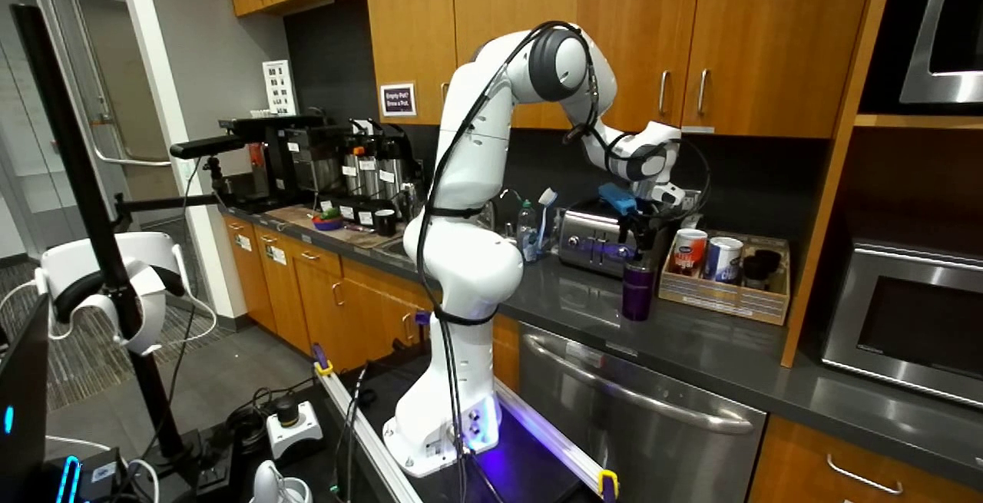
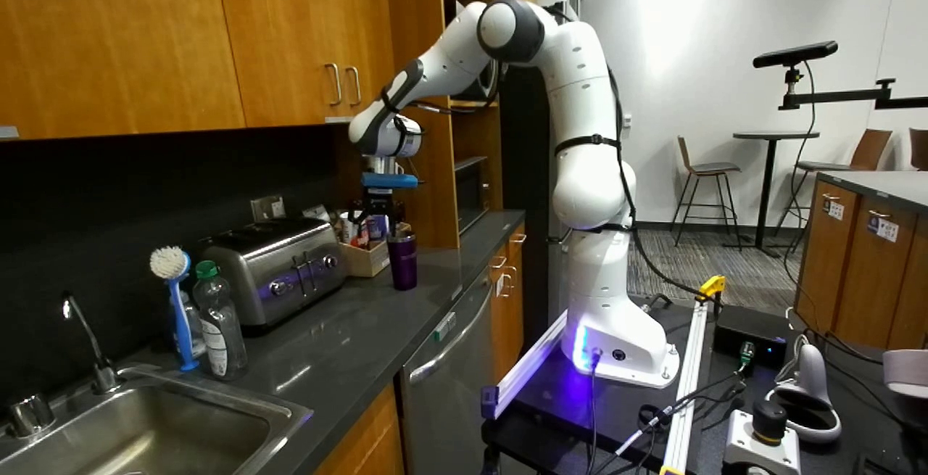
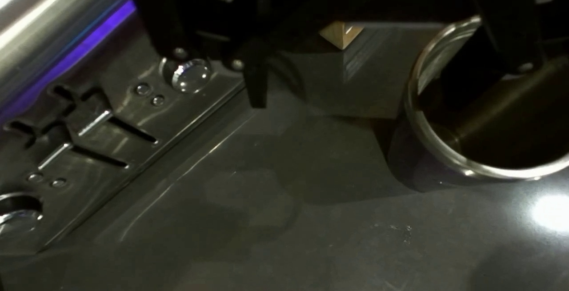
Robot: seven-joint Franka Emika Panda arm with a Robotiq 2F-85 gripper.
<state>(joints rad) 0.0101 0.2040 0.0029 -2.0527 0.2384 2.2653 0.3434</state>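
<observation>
A purple tumbler with a silver rim stands upright and uncovered on the dark counter in both exterior views (image 1: 637,293) (image 2: 403,263). My gripper (image 1: 637,238) is open above it, fingers pointing down. In the wrist view the gripper (image 3: 355,97) has its fingers wide apart. One finger overlaps the mouth of the tumbler (image 3: 415,166), over or inside the rim; I cannot tell whether it touches. The other finger (image 3: 256,89) hangs outside, between the tumbler and the silver toaster (image 3: 102,135). Nothing is between the fingers except the tumbler's near wall.
The toaster stands beside the gripper in both exterior views (image 1: 587,243) (image 2: 290,272). A wooden box (image 1: 718,302) with canisters is behind the tumbler. A soap bottle (image 2: 220,333), a brush (image 2: 181,315) and a sink (image 2: 279,417) are farther along. Cabinets (image 1: 637,42) hang above the counter.
</observation>
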